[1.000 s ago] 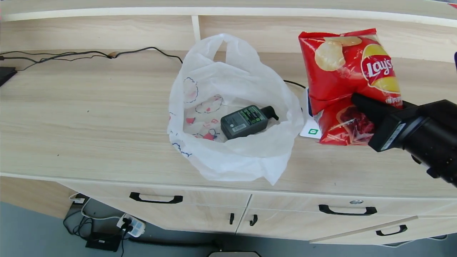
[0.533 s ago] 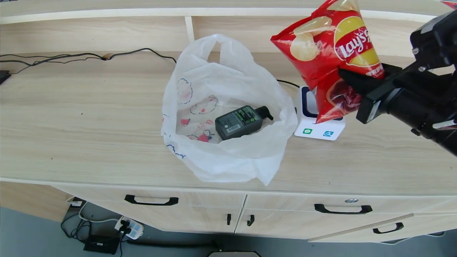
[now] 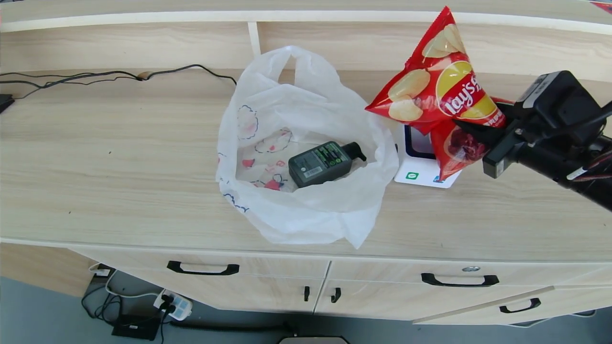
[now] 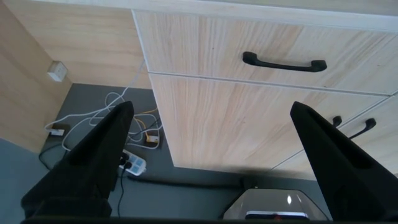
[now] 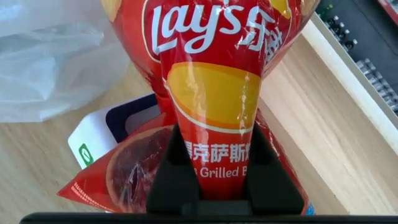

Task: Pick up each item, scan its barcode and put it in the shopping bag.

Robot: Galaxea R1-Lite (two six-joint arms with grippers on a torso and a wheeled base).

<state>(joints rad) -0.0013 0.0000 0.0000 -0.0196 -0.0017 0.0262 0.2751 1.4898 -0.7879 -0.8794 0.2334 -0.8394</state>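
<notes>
Head view: a red chip bag (image 3: 437,95) is being held above the wooden counter (image 3: 119,157) by the right gripper (image 3: 471,134). The bag's lower middle is being pinched between the gripper's fingers, so that the foil is being squeezed into a narrow crease (this is plainest in the right wrist view). The bag is being carried tilted, with its lower end hanging over the white scanner (image 3: 415,165), which is standing on the counter just beside the shopping bag (image 3: 282,110), on that bag's right. The white plastic shopping bag is lying open on the counter, and a dark pump bottle (image 3: 321,164) is lying on its side inside it. The left gripper (image 4: 211,115) is being held with its fingers spread wide and nothing between them, down in front of the drawer fronts, near a black drawer handle (image 4: 284,62).
</notes>
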